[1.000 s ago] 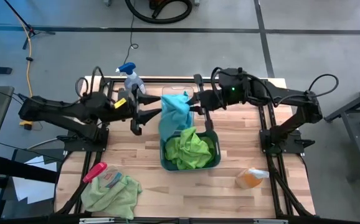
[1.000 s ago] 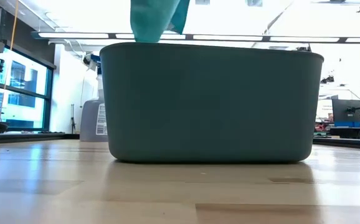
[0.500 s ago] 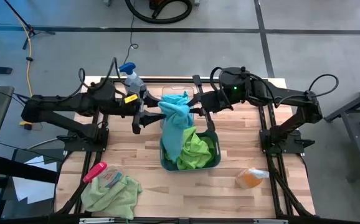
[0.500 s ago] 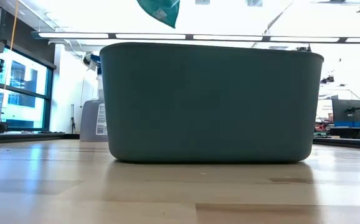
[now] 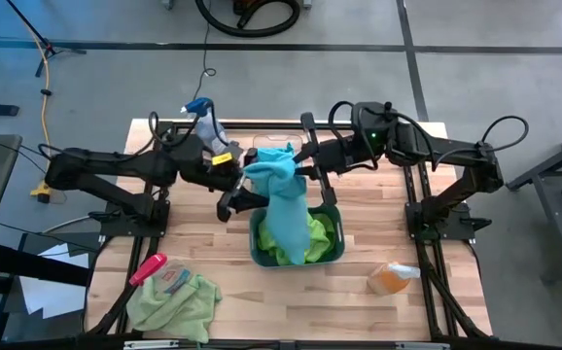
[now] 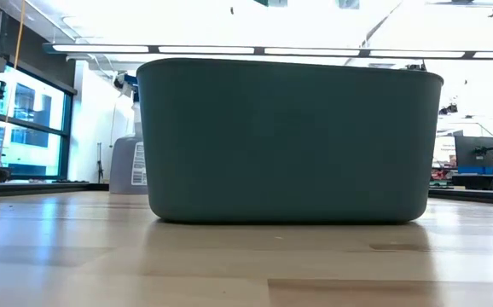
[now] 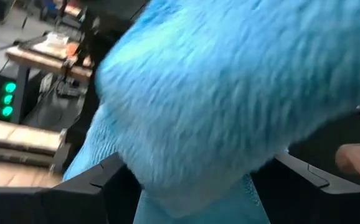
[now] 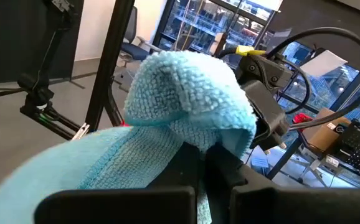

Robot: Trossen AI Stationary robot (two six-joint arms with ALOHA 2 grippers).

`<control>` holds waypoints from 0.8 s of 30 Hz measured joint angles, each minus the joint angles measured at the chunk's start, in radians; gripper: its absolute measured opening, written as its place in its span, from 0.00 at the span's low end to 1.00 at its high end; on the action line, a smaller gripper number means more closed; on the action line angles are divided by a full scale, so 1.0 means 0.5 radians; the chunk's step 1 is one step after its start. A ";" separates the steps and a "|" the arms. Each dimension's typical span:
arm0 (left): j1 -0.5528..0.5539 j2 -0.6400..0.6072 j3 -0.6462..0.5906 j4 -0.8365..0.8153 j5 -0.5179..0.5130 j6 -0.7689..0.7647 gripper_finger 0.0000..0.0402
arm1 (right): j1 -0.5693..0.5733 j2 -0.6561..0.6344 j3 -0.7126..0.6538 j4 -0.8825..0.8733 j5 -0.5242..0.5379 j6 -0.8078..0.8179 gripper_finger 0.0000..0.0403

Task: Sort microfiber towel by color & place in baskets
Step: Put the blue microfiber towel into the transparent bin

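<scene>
Right gripper (image 5: 298, 167): pinched shut on turquoise towel (image 5: 283, 199).
Left gripper (image 5: 239, 194): spread beside it.
Clear bin (image 5: 279, 144): mostly hidden.

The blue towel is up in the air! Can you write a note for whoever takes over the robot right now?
Right gripper: shut on the blue towel, held above the teal bin.
Left gripper: open, beside the hanging towel.
Teal bin: holds green towels.
Clear bin: behind the teal one; contents hidden.
Done: some green sorted.
Left: put the blue towel in the clear bin; bin the green towel at the table's front left.
</scene>
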 joint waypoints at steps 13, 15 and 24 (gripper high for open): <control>0.018 0.118 0.001 0.174 0.062 0.263 0.56 | 0.002 0.000 0.000 0.037 0.001 0.001 0.00; 0.032 0.119 0.001 0.177 0.062 0.265 0.48 | 0.002 0.000 0.000 0.037 0.001 0.000 0.00; 0.082 0.111 0.001 0.175 0.036 0.357 0.04 | 0.001 0.000 0.000 0.035 0.003 0.066 0.01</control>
